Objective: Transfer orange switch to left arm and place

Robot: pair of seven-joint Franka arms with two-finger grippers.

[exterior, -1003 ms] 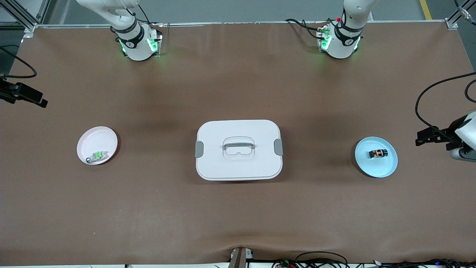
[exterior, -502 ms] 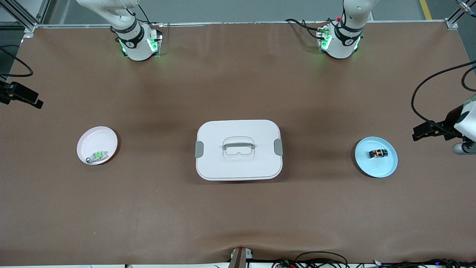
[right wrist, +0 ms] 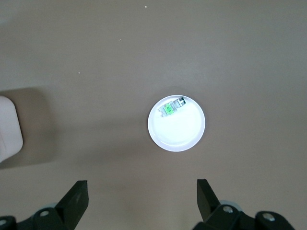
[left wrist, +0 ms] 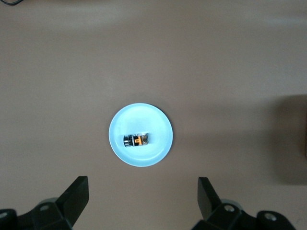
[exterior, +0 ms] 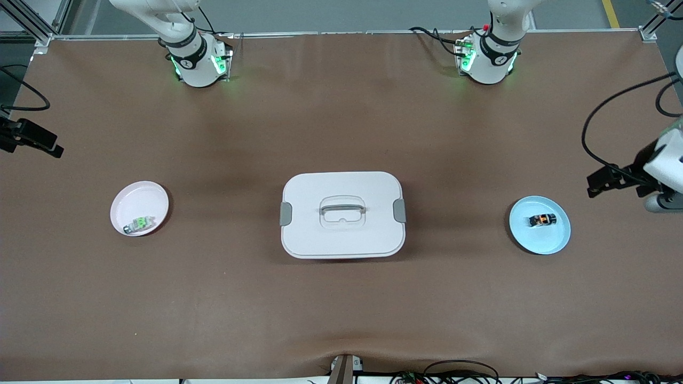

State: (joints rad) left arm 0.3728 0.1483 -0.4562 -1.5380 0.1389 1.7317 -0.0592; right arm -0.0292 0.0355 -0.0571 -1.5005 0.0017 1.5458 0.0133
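On the brown table cover (exterior: pixel 341 309), the box (exterior: pixel 342 214) sits at the centre, white lid on, grey latches at both ends, and I take it as my landmark. Toward my left arm's end from the box lies a pale blue plate (exterior: pixel 549 241), and the orange switch (exterior: pixel 542 220) rests on it, on its side. My left gripper (left wrist: pixel 143 196) hangs high over that plate, fingers spread wide, nothing between them; the switch (left wrist: pixel 136 140) lies straight below, in the middle of the plate (left wrist: pixel 158 123). Toward my right arm's end from the box sits a white plate (exterior: pixel 137 200) with a green-and-clear component (exterior: pixel 140 224) near its rim. My right gripper (right wrist: pixel 142 196) hovers over that plate (right wrist: pixel 184 134), fingers wide apart too, empty; a corner of the box (right wrist: pixel 9 128) shows at the edge of that wrist view. The cover ripples a little at the edge nearest the front camera, where cables (exterior: pixel 459 373) trail. An aluminium frame (exterior: pixel 32 24) and grey floor (exterior: pixel 347 13) run past the arm bases.
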